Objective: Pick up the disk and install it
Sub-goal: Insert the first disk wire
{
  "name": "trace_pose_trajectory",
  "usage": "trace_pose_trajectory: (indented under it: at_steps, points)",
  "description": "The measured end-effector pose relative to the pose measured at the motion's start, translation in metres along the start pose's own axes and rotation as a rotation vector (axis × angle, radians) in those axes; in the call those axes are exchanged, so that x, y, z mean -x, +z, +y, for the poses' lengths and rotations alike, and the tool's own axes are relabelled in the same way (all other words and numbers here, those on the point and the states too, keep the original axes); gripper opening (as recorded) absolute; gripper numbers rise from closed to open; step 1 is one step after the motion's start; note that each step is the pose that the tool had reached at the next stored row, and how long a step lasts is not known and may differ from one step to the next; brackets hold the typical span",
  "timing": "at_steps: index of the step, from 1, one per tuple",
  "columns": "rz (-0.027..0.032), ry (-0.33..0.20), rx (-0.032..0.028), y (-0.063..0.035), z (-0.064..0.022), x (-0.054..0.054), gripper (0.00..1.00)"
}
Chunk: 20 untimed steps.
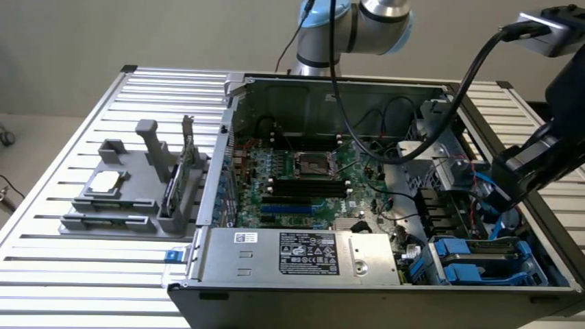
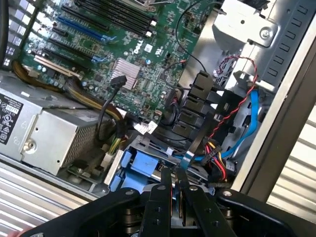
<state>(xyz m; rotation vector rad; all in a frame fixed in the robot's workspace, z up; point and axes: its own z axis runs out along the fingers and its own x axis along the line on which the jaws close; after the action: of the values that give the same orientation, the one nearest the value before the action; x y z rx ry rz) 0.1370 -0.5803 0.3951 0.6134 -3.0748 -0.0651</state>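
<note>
- A table (image 1: 82,130) of ribbed silver metal slats carries everything.
- On it lies an open computer case (image 1: 366,301), a box of dark sheet steel holding boards, cables and drive bays.
- The arm (image 1: 384,20) has smooth rounded silver and pale blue joints above the case's far wall, with a thick black cable looping down over the case and up to the gripper.
- A green motherboard (image 1: 302,178) lines the case floor, with black and blue slots and a square socket in its middle.
- A boxy bare-steel power supply (image 1: 302,255) with a black label sits at the near edge of the case.
- A matt grey plastic fixture (image 1: 128,185) stands on the slats at the exterior view's left, with upright posts and shallow pockets; one pocket holds a small pale square part.
- The disk (image 1: 475,260) lies flat in the drive bay at the case's near corner on the exterior view's right, grey metal framed by glossy blue plastic.
- The black gripper (image 2: 175,180) hangs just over the disk's blue frame (image 2: 140,165), its two flat fingers drawn almost together with a thin slit between them.
- A flat blue cable (image 2: 254,113) and a twisted red and black wire pair run beside the bay.
</note>
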Motion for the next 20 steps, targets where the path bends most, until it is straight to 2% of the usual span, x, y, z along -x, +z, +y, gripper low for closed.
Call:
trace_pose_trajectory:
  at_steps: [20]
  points:
    - [-0.0147,0.350,-0.0008,0.0018,-0.0001,0.0000,0.18]
